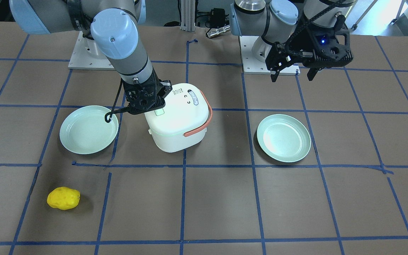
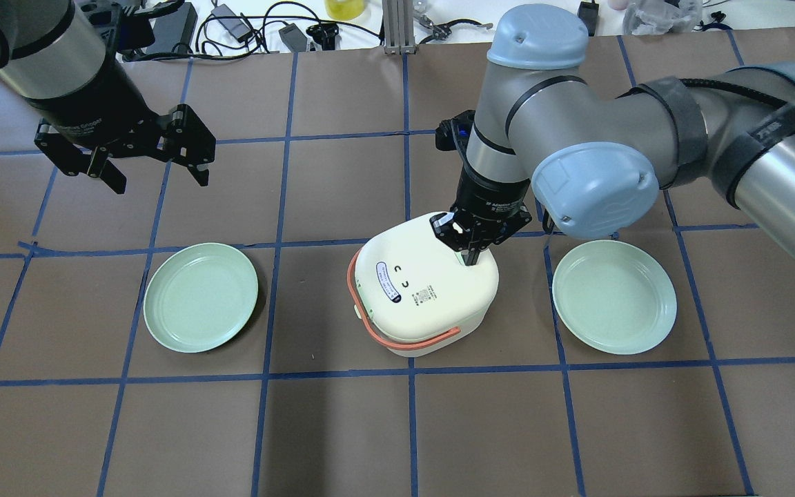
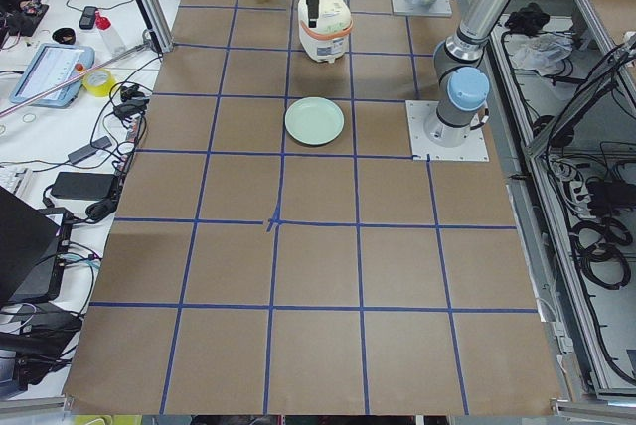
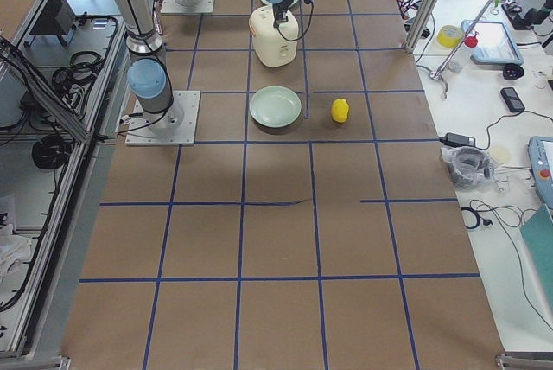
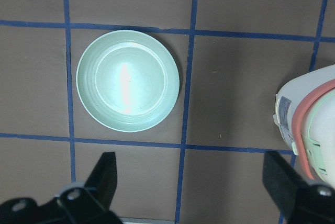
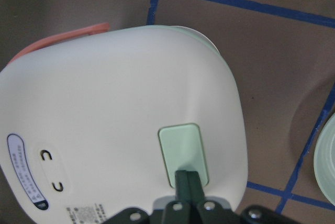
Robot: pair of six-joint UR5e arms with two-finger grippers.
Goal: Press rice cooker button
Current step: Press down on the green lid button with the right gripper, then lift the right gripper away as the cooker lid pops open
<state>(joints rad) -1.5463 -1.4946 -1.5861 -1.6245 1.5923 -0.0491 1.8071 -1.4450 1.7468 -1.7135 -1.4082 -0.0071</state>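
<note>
Black and pinched shut on nothing, the right gripper (image 6: 188, 179) makes one blunt tip that rests at the near end of the pale green button (image 6: 183, 145) on the lid of the rice cooker (image 2: 425, 297). Whether it is pressing or only touching, I cannot tell. To do this well, I judge the push should go straight down along the wrist and sit a little nearer the button's middle. A tip at the button's edge may slip onto the smooth white lid or tilt the button without latching it. The cooker stands loose on the table (image 2: 342, 428), and the button lies close to the lid's rim, so any sideways force could shove or rock the body.

Outward from there, the coral handle (image 2: 370, 328) lies folded down round the side away from the tip, out of the way. The right plate (image 2: 615, 297) sits near the cooker on the working arm's side, and the left plate (image 2: 201, 297) is well apart on the other. The left gripper (image 2: 159, 181) hangs spread wide and empty above the table, well clear. A yellow lump (image 1: 63, 198) lies far off toward the operators' edge. Straight up looks like the open way out.
</note>
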